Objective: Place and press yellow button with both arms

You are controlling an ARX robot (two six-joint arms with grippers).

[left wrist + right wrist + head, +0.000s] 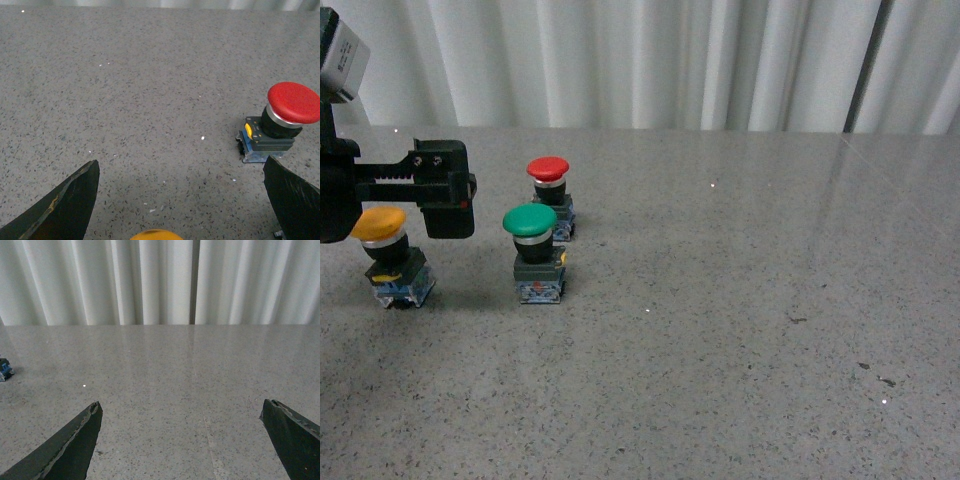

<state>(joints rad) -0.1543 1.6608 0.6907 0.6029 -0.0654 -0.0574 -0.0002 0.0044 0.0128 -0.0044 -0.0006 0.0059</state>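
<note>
The yellow button (382, 226) stands upright on the grey table at the far left, with a black body and bluish base. My left gripper (445, 195) is open and hovers just above and behind it, not touching. In the left wrist view only the top of the yellow cap (156, 235) shows at the picture's edge, centred between the wide-apart fingers (65, 210), and the left gripper (180, 161) is empty. My right gripper (181, 402) is open and empty over bare table; the right arm is out of the front view.
A green-capped button (530, 222) stands right of the yellow one. A red-capped button (548, 169) stands behind the green one and also shows in the left wrist view (292, 102). White curtains hang behind the table (770, 300). A button's blue base (5, 369) shows in the right wrist view.
</note>
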